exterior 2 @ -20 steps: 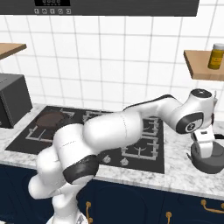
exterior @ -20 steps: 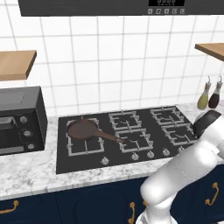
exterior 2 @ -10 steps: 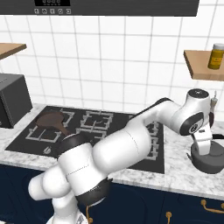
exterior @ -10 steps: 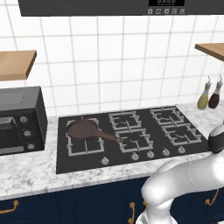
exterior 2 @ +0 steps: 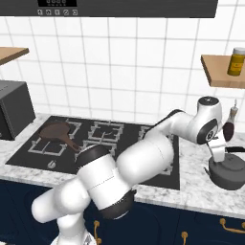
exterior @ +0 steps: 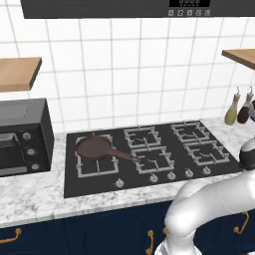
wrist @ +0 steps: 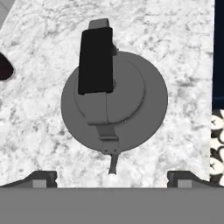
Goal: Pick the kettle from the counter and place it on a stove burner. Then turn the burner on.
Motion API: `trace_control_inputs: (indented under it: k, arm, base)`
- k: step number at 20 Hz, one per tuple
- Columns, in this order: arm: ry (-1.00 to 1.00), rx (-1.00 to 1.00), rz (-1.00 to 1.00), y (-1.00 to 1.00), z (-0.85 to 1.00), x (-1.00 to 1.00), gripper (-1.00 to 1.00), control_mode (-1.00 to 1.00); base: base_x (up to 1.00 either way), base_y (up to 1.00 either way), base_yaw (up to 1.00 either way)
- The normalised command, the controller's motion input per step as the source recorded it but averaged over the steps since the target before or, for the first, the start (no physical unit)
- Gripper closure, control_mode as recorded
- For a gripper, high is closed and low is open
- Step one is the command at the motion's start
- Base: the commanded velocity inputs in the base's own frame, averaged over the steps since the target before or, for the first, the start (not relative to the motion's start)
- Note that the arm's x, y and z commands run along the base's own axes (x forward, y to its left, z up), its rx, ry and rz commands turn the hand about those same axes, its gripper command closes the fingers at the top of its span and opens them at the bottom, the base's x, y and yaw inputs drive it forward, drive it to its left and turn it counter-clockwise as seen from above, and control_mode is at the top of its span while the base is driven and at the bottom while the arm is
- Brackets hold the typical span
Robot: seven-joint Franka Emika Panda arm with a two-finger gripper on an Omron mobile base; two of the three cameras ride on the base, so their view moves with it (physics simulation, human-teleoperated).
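Above the kettle (wrist: 114,103) on the counter (wrist: 39,113), tool (wrist: 112,177) spread wide, touching nothing.

kettle (exterior 2: 233,168) on counter (exterior 2: 198,191) right of cooktop (exterior 2: 162,176), pan (exterior: 94,148) on its left burner

kettle (exterior 2: 231,168): right side cut off | gripper (exterior 2: 221,154): fingertips perhaps hidden

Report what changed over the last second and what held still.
The arm's elbow shifted right, while the gripper moved a little left and up above the kettle; its jaws stayed wide open, nothing grasped. The kettle, the frying pan on the cooktop and the bottles did not move.
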Motion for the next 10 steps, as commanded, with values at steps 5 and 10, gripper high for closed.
trace_control_inputs:
  k: [5,10]
  arm:
    - [0.04,0.00,0.00,-0.38,-0.04,0.30,-1.00,-1.00]
    - [0.00,-0.12,0.03,-0.10,-0.33,0.24,-1.00,-1.00]
  base:
    - [0.00,0.00,0.00]
    - [0.00,0.00,0.00]
